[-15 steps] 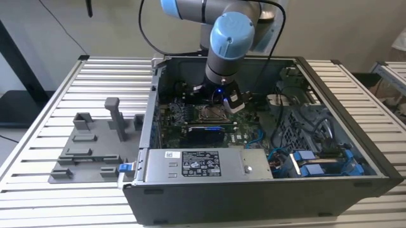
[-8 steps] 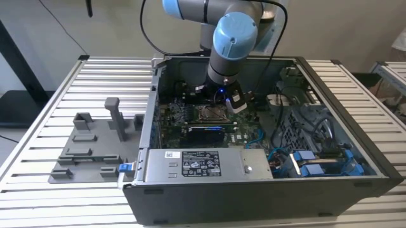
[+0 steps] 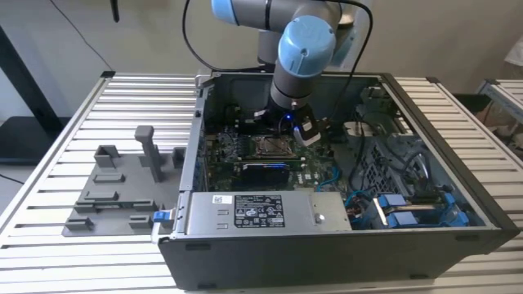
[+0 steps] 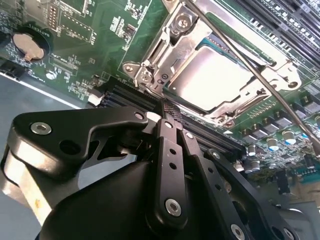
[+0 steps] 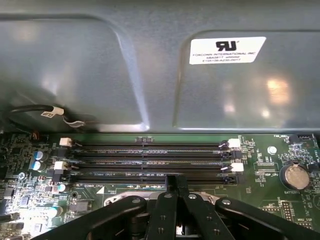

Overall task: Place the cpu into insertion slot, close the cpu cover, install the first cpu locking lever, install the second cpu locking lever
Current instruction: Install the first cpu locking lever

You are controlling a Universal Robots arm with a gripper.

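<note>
**Gripper poised at the socket edge, CPU seated, cover down**

While the blue-jointed grey robot arm (image 3: 304, 55) is reaching down into the open dark-grey computer case (image 3: 327, 257), its black two-fingered gripper (image 4: 167, 111) is sitting low over the green motherboard (image 4: 95, 45), just beside the processor socket.

- CPU: the small flat square chip with a silver-grey metal top (image 4: 210, 75) is lying in the socket, flat, its top showing through the cut-out.
- Cover: the thin silver metal square frame (image 4: 175, 45) is lying down around the chip, so the first two steps are looking complete, as far as can be judged.
- Levers: a thin grey wire locking lever (image 4: 260, 75) is running along one side of the frame and crossing its corner, its long axis roughly parallel to that frame edge. Whether it is latched cannot be told. The second lever cannot be picked out with confidence.
- Gripper state: in both wrist views the black fingers (image 5: 175, 186) are pressed together at the tips, with nothing visibly between them.
- Key relation: in the second wrist view the fingertips are pointing toward the near corner of the frame, close to the hinge screws (image 4: 142, 75) and apart from the wire lever, which is lying on the far side of the chip from the tips. The black memory slots (image 5: 150, 161) are lying just beyond the fingertips in the first wrist view.
- Surroundings: in the exterior view a grey power-supply box with a white label (image 3: 261, 211) is occupying the case's near side, and a grey plastic fixture tray (image 3: 114, 196) is resting on the slatted white table (image 3: 49, 257) to the exterior view's left of the case.
</note>
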